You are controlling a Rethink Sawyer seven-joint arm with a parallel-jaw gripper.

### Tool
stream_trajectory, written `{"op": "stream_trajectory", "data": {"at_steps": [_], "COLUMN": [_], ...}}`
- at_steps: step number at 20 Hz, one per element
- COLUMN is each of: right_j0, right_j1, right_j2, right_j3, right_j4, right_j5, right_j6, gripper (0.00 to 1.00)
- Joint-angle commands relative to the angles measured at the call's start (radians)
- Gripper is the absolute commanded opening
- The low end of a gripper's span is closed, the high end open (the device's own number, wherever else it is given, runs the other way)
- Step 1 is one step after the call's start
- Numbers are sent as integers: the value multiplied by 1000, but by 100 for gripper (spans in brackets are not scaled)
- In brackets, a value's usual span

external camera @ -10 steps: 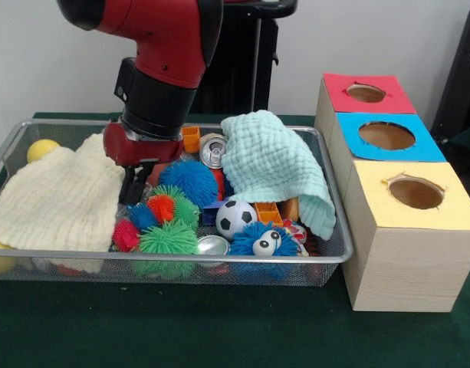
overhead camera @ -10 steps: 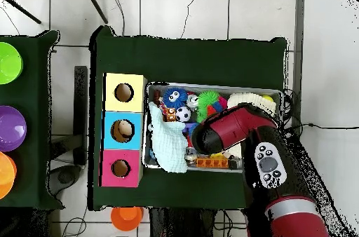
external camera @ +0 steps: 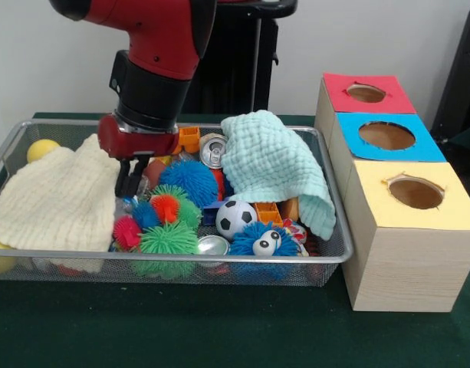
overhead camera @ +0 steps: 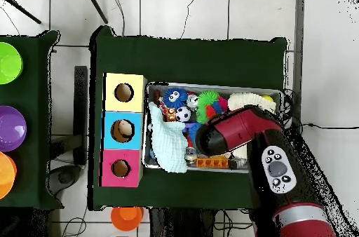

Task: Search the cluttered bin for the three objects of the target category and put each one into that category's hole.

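Observation:
The wire-mesh bin lies on the green table, full of toys and cloths; it also shows in the overhead view. A see-through bottle with a blue label partly shows just below my gripper. My gripper hangs low in the bin's left middle, at the right edge of the cream cloth and just left of a blue spiky ball. It is shut. In the overhead view the red arm hides it. The blue-surround hole is in the wooden box's middle, also seen from overhead.
A mint cloth covers the bin's right part. Soda cans, a soccer ball, spiky balls and a yellow ball lie about. The red hole and the yellow hole flank the blue one.
My gripper has moved a little up and to the left in the front view, toward the cream cloth. The toys and cloths have not moved.

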Motion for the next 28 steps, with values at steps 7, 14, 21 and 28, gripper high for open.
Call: {"op": "stream_trajectory", "data": {"at_steps": [7, 14, 21, 28], "right_j0": [-209, -253, -194, -169], "right_j1": [-244, -270, -170, -100], "right_j2": [203, 269, 227, 187], "right_j3": [299, 331, 260, 209], "right_j4": [191, 221, 108, 44], "right_j5": [111, 145, 64, 7], "right_j6": [-305, -313, -160, -102], "gripper": [0, 0, 0, 0]}}
